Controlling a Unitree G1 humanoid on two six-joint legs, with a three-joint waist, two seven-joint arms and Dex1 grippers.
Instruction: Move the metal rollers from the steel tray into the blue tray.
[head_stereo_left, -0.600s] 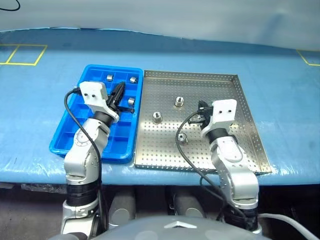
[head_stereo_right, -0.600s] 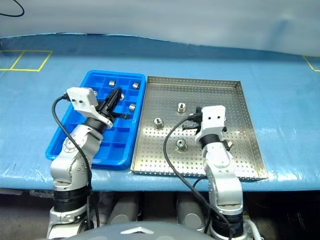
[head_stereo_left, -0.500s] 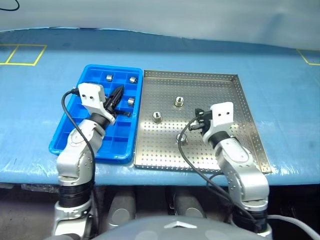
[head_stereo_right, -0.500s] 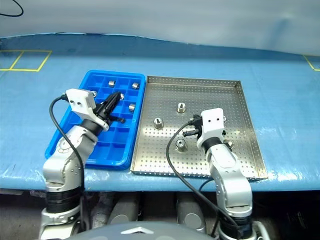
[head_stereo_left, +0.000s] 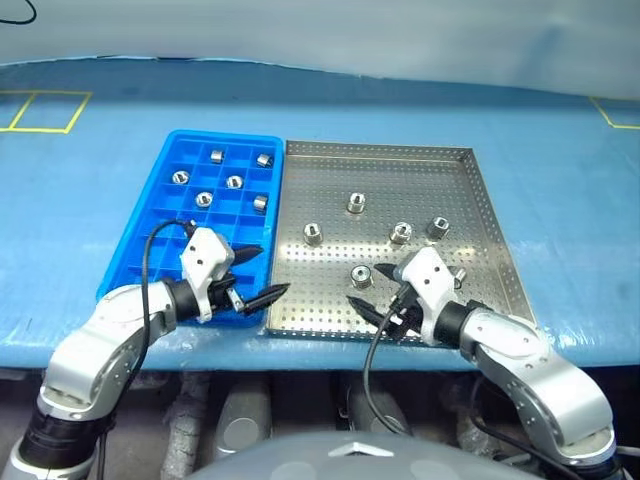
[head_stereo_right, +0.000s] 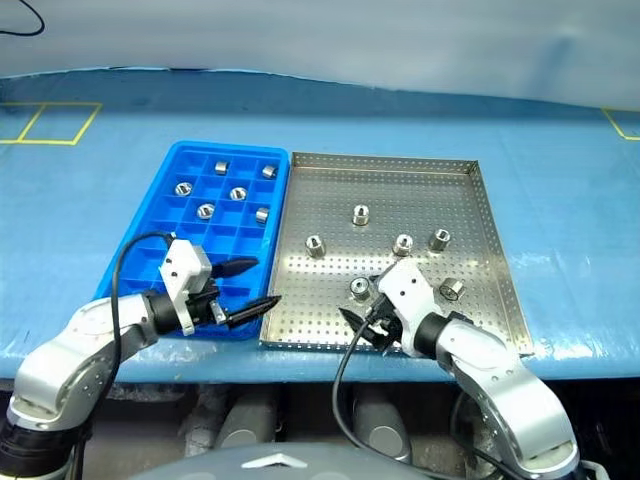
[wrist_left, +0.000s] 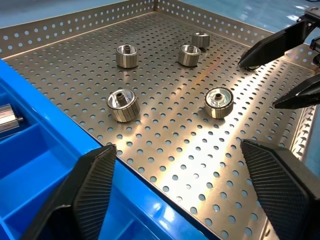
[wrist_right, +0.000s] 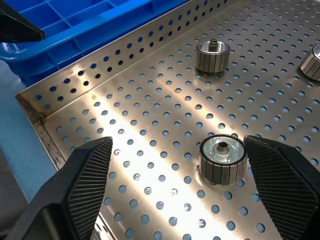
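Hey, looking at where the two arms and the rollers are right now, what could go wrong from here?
1. The left gripper and right gripper point toward each other over the near edge of the steel tray; both reaching in at once might make them collide.
2. The nearest roller lies just ahead of the open right fingers; a slightly off approach could knock it away.
3. The rollers look round and shiny, so they may slip from a grip.

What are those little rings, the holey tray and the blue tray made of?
Rollers: likely steel, shiny, with ribbed sides. Steel tray: probably stainless sheet, perforated, with bright glare. Blue tray: apparently moulded plastic, glossy, uniform colour, with thin dividers.
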